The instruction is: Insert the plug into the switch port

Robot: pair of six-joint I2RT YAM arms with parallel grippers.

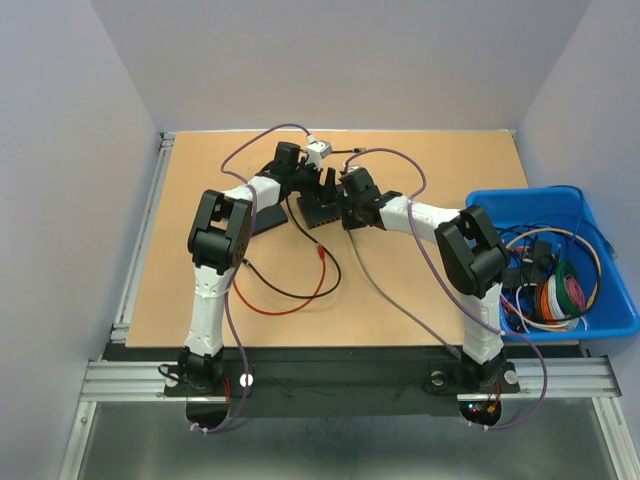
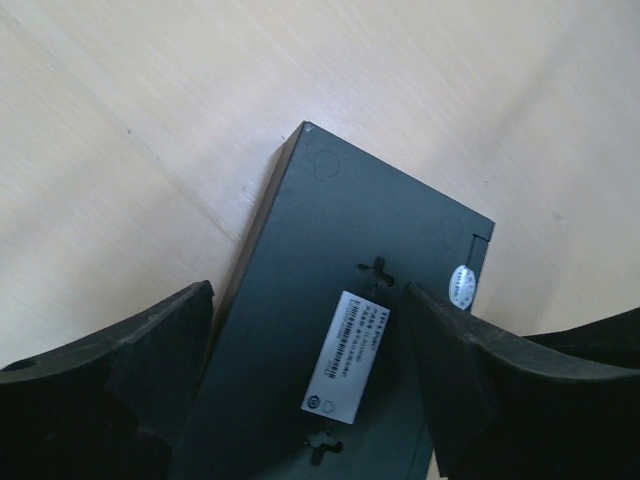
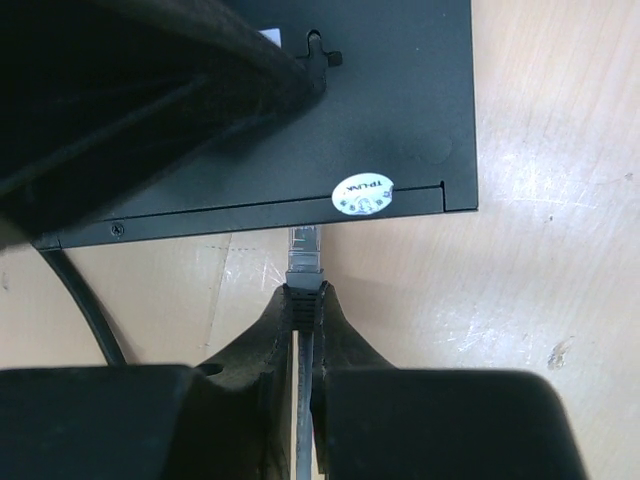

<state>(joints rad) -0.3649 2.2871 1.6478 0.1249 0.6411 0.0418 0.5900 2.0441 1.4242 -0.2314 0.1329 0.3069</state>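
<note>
Grey-booted plug [image 3: 304,248], clear-tipped, one item. Location: tip at the long side face of the switch [image 3: 390,90], just left of the round white sticker [image 3: 362,195]. How far it sits in a port cannot be told, as the port mouths face away from the right wrist view.

Holder: right gripper [image 3: 305,300], fingers drawn narrow and pinching the plug's boot, the cable running back between them.

Switch: black box, underside up with its barcode label [image 2: 350,350] showing, flat on the wooden table [image 3: 540,320] at mid-board.

Brace: left gripper [image 2: 308,300], fingers set wide, one of them over the switch's upturned face. Whether they press on it cannot be told.

Step in hand, as judged: final alignment and push.

Handling notes:
- Keep the plug square to the side face and drive it straight along its own axis. A skewed entry is likely to jam on the port lip.
- The latch tab is not visible, and the inverted box may call for a matching plug orientation.
- Push gently. The box looks light and could slide unless the left arm holds it.

Surroundings: red and black leads [image 1: 300,290] on the near board; blue bin [image 1: 600,320] of wires, well to the right.
</note>
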